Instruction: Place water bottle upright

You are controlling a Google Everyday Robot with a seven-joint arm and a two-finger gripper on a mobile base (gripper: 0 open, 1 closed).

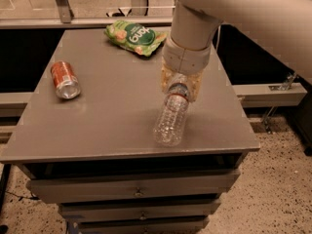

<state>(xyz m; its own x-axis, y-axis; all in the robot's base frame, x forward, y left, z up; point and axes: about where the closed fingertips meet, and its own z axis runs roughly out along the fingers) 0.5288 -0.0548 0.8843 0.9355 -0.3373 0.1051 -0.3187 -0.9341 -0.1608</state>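
The water bottle [171,118] is a clear ribbed plastic bottle with a dark label band near its neck. It is tilted, its neck up in my gripper [179,87] and its base pointing toward the table's front edge, just above or touching the grey table top [107,106]. My gripper is shut on the bottle's neck end, with the tan fingers [166,80] on either side of it. The cap is hidden between the fingers.
A red soda can [65,79] lies on its side at the table's left. A green snack bag [135,36] lies at the back centre. Drawers [136,191] sit below the table top. Speckled floor is to the right.
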